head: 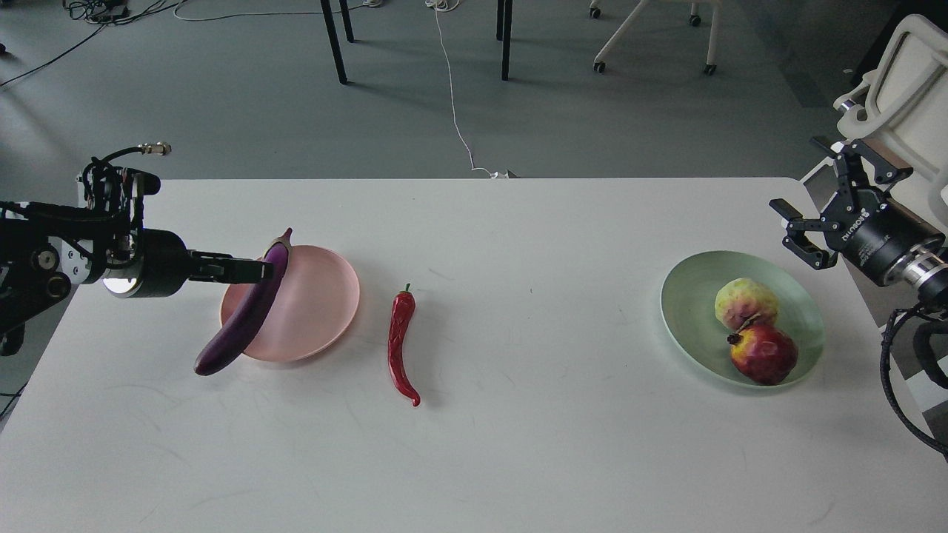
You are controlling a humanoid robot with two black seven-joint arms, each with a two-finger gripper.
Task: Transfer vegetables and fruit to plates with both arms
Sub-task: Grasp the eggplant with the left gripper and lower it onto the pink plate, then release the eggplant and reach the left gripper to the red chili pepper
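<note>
My left gripper (261, 270) is shut on the purple eggplant (238, 322) near its cap. The eggplant hangs tilted over the left rim of the pale pink plate (315, 303), its lower end out past the rim to the left. The red chili pepper (401, 343) lies on the table just right of the pink plate. The mint green plate (689, 296) at the right holds the yellow-green bumpy fruit (744, 302) and the dark red pomegranate (763, 353). My right gripper (803, 226) is open and empty, above and behind the green plate's right side.
The white table (518, 444) reaches from the front edge to a back edge beyond both plates. Behind it are chair legs and a white cable (453, 96) on the grey floor. A white chair (907, 81) stands at the far right.
</note>
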